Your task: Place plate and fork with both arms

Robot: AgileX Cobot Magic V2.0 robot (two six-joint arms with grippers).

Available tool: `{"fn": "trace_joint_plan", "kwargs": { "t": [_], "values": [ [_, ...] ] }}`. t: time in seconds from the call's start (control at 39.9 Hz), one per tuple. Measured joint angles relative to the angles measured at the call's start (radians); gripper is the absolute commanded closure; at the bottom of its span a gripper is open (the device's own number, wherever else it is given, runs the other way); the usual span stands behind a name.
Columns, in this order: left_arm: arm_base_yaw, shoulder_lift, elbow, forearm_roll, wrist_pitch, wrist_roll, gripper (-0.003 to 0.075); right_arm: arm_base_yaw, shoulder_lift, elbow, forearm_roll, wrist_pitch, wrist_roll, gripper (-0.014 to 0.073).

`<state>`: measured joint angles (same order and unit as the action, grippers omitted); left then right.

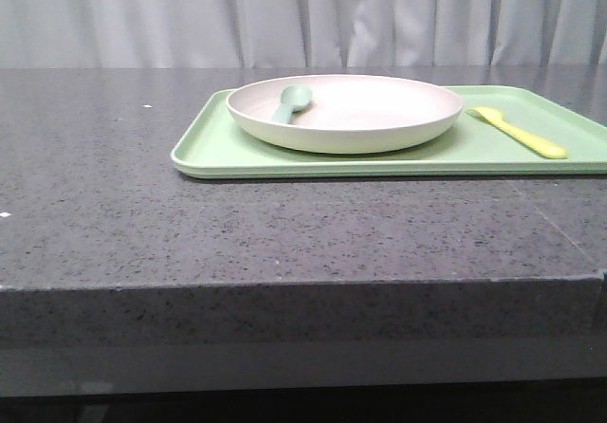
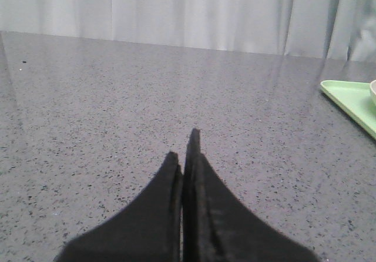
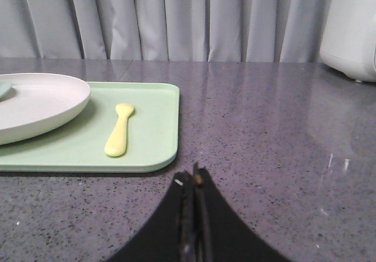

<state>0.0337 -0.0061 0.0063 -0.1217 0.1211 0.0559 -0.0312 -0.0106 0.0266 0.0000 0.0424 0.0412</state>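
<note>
**Plate and fork on the tray, both hands closed and empty**

Grey pleated curtains hang behind a dark speckled stone surface (image 1: 285, 233). On it lies a flat light-green tray (image 1: 204, 138), and on the tray sits the plate (image 1: 360, 119), round, shallow and off-white. A grey-green spoon (image 1: 291, 102) rests inside the plate, its bowl toward the curtains. The fork (image 1: 519, 132), pale yellow, lies on the bare part of the tray just beside the plate, not touching it.

The right hand (image 3: 192, 180) hangs low over the surface, its two black fingers pressed together with nothing between them. Ahead of it and off to its left lies the near corner of the tray; the fork is a little beyond that corner, and the plate further left again. A white appliance (image 3: 352, 30) stands well ahead of this hand to its right.

The left hand (image 2: 183, 147) is likewise closed on nothing, over bare stone. The tray's edge shows far off to its right, well apart from it.
</note>
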Motion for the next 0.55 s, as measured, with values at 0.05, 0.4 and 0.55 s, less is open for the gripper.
{"fn": "trace_joint_plan", "kwargs": {
  "t": [0.05, 0.4, 0.55],
  "values": [
    [0.0, 0.0, 0.0, 0.0, 0.0, 0.0, 0.0738, 0.006, 0.0, 0.0, 0.0, 0.0, 0.0, 0.0662],
    [0.0, 0.0, 0.0, 0.0, -0.001, 0.0, 0.0738, 0.041, 0.0, 0.0, 0.0, 0.0, -0.002, 0.0662],
    [0.0, 0.0, 0.0, 0.0, -0.002, 0.0, 0.0738, 0.051, 0.0, 0.0, 0.0, 0.0, -0.002, 0.0662]
  ]
}}
